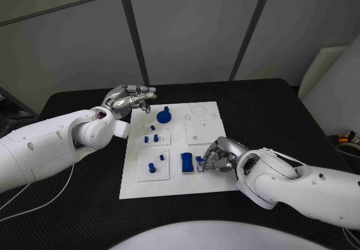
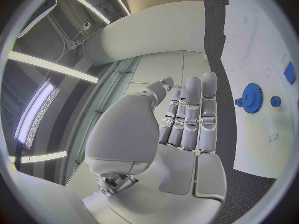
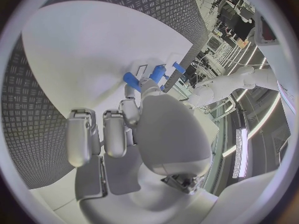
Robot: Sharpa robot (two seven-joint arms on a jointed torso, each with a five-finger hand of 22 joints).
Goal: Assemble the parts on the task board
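White board [image 1: 174, 183] mid-frame, left hand [image 1: 129, 97] at its upper-left corner, fingers loosely spread and holding nothing, blue gear [image 1: 164, 116] just right of it, right hand [image 1: 219, 154] lower right, fingertips pinching a small blue part [image 1: 200, 161] beside the blue block [image 1: 186, 162].

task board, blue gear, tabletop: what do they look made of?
Task board: probably matte white plastic; flat, even, no glare, with raised square insets.
Blue gear: likely moulded or printed plastic; solid uniform blue, dull surface, crisp teeth in the left wrist view.
Table: black with a fine dimpled weave, looks like a textured rubber or fabric mat; cannot tell which.
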